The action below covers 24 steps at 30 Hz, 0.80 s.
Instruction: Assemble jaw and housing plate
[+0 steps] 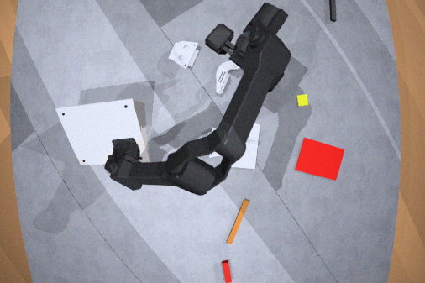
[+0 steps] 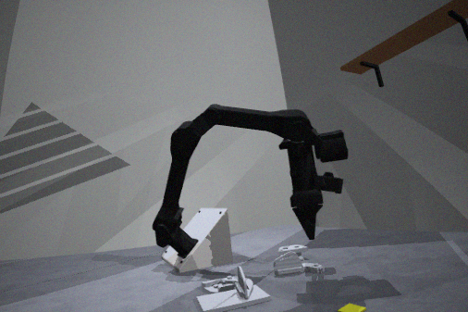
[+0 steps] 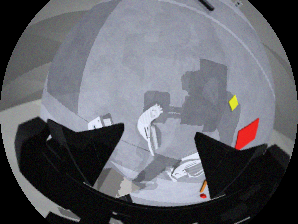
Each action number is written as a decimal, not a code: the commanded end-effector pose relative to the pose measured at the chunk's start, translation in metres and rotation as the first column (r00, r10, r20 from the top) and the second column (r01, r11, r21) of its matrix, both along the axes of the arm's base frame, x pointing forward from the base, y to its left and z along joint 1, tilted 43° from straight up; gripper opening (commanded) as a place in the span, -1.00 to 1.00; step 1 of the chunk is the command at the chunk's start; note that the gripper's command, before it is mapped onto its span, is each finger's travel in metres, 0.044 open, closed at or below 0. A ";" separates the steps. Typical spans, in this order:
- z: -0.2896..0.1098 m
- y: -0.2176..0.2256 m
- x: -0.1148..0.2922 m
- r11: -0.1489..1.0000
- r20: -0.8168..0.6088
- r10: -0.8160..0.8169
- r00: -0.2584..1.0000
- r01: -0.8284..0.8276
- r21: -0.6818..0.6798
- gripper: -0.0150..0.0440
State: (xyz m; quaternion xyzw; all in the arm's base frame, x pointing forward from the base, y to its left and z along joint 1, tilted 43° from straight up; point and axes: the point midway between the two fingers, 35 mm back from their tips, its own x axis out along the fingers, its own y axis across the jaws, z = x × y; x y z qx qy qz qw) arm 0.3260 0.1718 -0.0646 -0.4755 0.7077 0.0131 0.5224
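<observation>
Your pincer [image 2: 312, 238] [image 3: 160, 132] is wide open and empty above the tabletop [image 1: 139, 237] [image 2: 116, 280] [image 3: 135, 65]. The loose white jaw [image 1: 221, 79] [image 2: 313, 268] [image 3: 147, 126] lies between the housing plate [image 1: 183, 53] [image 2: 292, 248] [image 3: 96, 123] and the white base [image 1: 250, 159] [image 2: 222, 303]. In your wrist view, its long axis runs roughly top to bottom, toothed end up, narrow tip down. From the top, the arm [image 1: 239, 111] [image 2: 259, 119] hides its toothed end and part of the base; you can't make out the pins.

The grey floor [image 1: 269, 254] [image 2: 69, 284] [image 3: 150, 65] carries a red square [image 1: 320, 159] [image 3: 247, 134], a yellow block [image 1: 302, 100] [image 2: 351, 307] [image 3: 233, 103] and an orange bar [image 1: 238, 222] [image 3: 203, 186].
</observation>
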 end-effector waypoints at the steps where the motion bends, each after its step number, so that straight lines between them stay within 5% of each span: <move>1: 0.000 0.000 0.000 1.000 0.000 0.000 1.000 0.000 0.000 1.00; 6: 0.000 0.000 0.000 1.000 0.000 0.000 1.000 0.000 0.000 1.00; 24: 0.000 0.000 0.000 1.000 0.000 0.000 1.000 0.000 0.000 -0.49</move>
